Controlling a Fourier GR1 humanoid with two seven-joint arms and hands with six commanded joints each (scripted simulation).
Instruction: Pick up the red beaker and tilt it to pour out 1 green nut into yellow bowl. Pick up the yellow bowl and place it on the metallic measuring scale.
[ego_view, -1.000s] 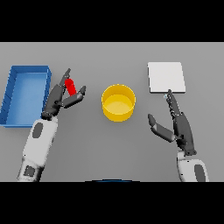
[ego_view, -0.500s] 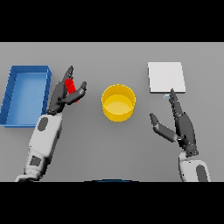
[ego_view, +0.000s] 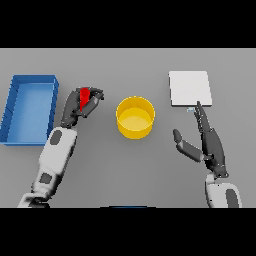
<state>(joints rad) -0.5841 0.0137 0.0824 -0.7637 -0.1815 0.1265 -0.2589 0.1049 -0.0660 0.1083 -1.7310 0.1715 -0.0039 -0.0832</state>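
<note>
The red beaker stands left of the yellow bowl, and my left hand is shut on it, fingers and thumb curled round its sides so that only its upper part shows. The bowl sits at the middle of the table, apart from both hands. No nut is visible. The metallic measuring scale lies flat at the back right. My right hand is open to the right of the bowl, its fingertips reaching just below the scale's front edge.
A blue tray with raised walls lies at the far left, beside my left forearm. Grey table spreads in front of the bowl.
My left hand has closed its fingers round the red beaker, which has shifted slightly. The right hand has barely moved.
</note>
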